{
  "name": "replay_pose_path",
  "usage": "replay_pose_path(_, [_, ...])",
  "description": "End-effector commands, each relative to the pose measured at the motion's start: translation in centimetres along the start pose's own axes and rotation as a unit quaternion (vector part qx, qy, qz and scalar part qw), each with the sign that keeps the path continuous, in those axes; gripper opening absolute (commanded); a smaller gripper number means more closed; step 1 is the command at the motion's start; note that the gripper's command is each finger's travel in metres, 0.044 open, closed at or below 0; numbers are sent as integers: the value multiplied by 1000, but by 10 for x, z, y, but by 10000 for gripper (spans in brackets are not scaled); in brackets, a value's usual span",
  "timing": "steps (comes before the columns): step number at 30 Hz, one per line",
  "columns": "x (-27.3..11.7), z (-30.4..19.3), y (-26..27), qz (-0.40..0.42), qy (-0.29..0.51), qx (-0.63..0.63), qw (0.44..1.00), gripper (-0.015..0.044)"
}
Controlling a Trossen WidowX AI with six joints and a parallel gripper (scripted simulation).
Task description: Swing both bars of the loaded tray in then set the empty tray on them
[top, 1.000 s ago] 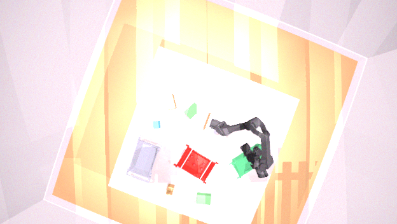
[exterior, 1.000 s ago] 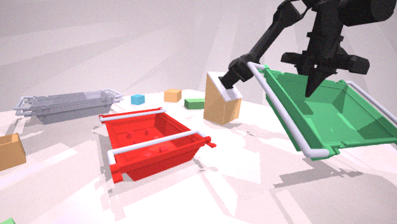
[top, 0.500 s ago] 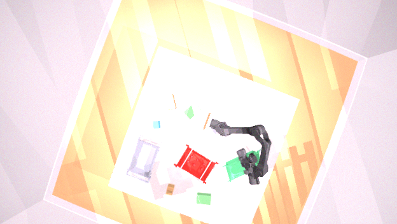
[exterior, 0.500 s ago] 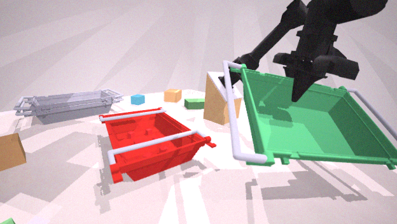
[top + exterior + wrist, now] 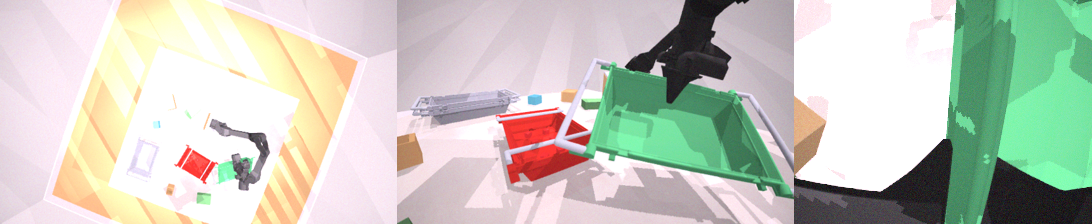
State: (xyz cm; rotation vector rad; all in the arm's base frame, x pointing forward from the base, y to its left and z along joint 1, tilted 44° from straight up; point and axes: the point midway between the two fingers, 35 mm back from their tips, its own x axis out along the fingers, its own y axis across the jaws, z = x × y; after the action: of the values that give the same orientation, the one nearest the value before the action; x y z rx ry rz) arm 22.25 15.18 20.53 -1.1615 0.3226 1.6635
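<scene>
The red tray (image 5: pixel 182 156) (image 5: pixel 550 168) stands on the table with small red blocks (image 5: pixel 547 131) inside. Its two white bars lie across its top, one near each end: the far bar (image 5: pixel 186 159) (image 5: pixel 530 115) and the near bar (image 5: pixel 207 170) (image 5: pixel 530 148). My gripper (image 5: pixel 671 92) (image 5: pixel 955 147) is shut on a long side wall of the empty green tray (image 5: pixel 226 172) (image 5: pixel 683 167) (image 5: pixel 979 100). It holds that tray in the air, tilted, beside the red tray's right end. The green tray's bars (image 5: pixel 579 98) (image 5: pixel 767 121) stick out past its ends. It hides the red tray's right end in the exterior view.
A grey tray (image 5: pixel 134 158) (image 5: pixel 473 109) stands at the left. A blue block (image 5: pixel 156 124) (image 5: pixel 534 99), an orange block (image 5: pixel 170 189) (image 5: pixel 408 153) and a green block (image 5: pixel 203 198) (image 5: pixel 404 221) lie around. Another green block (image 5: pixel 188 114) (image 5: pixel 592 104) lies farther back.
</scene>
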Motion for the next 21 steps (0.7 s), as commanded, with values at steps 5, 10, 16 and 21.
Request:
replay_pose_path(5, [-5, -34, -12, -10, 4, 47, 999, 0])
replay_pose_path(10, [-4, -56, -15, -7, 3, 79, 997, 0])
replay_pose_path(16, [-2, -83, -16, -5, -1, 116, 993, 0])
replay_pose_path(21, [-2, -106, -16, -4, -5, 148, 989, 0])
